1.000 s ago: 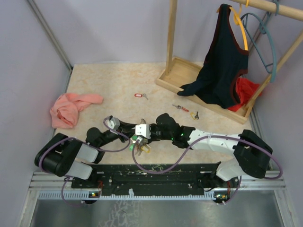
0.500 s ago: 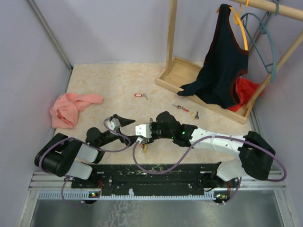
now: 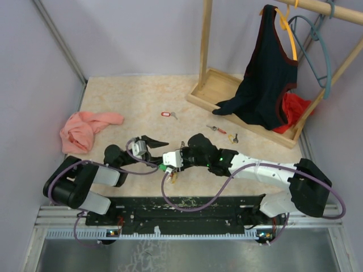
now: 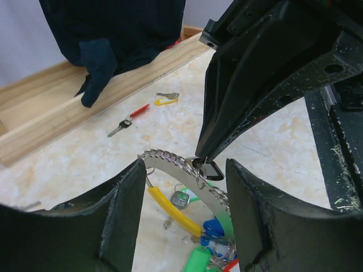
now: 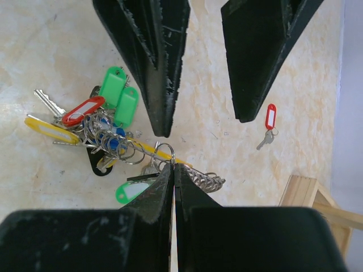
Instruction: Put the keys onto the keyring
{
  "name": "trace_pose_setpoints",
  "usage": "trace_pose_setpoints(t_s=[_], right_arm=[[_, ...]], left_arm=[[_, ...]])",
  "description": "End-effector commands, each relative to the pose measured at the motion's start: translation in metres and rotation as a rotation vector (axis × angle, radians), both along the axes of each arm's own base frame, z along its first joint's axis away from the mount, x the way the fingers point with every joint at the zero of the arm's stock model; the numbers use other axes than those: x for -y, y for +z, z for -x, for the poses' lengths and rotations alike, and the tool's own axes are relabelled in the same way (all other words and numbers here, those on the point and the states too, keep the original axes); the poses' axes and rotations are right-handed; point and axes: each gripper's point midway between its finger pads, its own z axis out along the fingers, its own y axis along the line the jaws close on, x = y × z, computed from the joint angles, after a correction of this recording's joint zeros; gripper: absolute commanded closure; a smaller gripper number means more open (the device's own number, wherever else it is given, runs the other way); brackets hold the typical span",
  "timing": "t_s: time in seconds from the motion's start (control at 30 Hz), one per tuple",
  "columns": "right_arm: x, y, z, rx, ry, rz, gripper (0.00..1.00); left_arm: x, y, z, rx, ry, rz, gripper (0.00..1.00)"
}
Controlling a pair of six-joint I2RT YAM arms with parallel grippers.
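While the right gripper (image 5: 173,165), jaws closed, pinches the keyring (image 4: 168,164) low over the table (image 3: 125,96) well in front of the arm bases, the left gripper (image 4: 184,175) stands wide, empty, flanking it. The ring looks thin, stiff, slick and light, with a swinging bunch; grip bare wire. Loose keys (image 3: 165,114) lie well apart, and the rack (image 3: 205,39) stands beyond.

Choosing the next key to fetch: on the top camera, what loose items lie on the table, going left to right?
pink cloth → red-tagged key → red-headed key → yellow-headed key. The keyring lines up with the red-tagged key across the view, so it is left out.
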Motion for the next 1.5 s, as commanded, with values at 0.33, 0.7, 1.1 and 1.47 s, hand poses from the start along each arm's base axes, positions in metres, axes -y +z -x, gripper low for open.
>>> trace_pose_setpoints(t_s=[0.33,0.7,1.1,1.47], right_arm=[[-0.018,0.062,-0.001,0.103,0.044,-0.142,1.0],[-0.019,0.063,0.0,0.106,0.052,-0.152,1.0],[-0.021,0.068,0.003,0.101,0.069,-0.173,1.0],[-0.014,0.062,0.007,0.062,0.046,-0.173,1.0]], left_arm=[[0.012,-0.014,-0.001,-0.013,-0.121,-0.066,0.46],[0.019,-0.025,-0.002,-0.097,-0.175,-0.07,0.55],[0.025,-0.028,-0.001,-0.142,-0.196,-0.053,0.66],[0.018,-0.003,-0.005,-0.141,-0.089,0.081,0.83]])
